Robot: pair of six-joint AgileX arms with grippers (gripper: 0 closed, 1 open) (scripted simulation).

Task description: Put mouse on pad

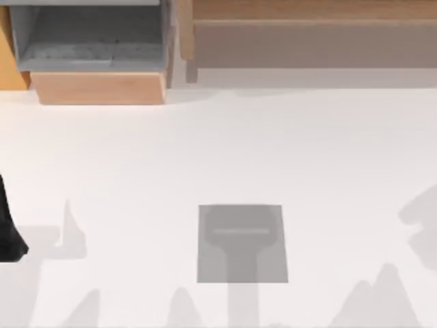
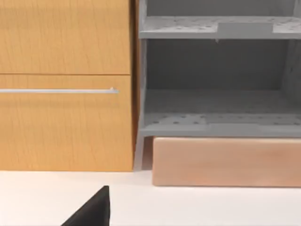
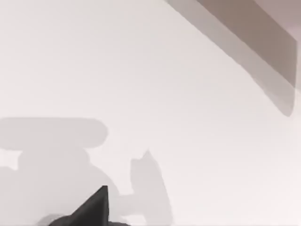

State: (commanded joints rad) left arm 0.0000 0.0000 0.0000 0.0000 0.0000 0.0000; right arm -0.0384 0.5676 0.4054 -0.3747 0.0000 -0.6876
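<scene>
The pad is a flat mid-grey rectangle lying on the white table near the front middle, with a darker T-shaped shadow falling across it. The mouse is out of view. My left arm is a black shape at the table's far left edge, well to the left of the pad. A black tip of the left gripper pokes into the left wrist view, which faces the cabinet at the back. A black tip of the right gripper hangs over bare table and soft shadows.
A grey open shelf unit on a pale wooden base stands at the back left, beside an orange wooden cabinet with a metal handle. A long wooden ledge runs along the back right. Pale shadow patches lie along the front.
</scene>
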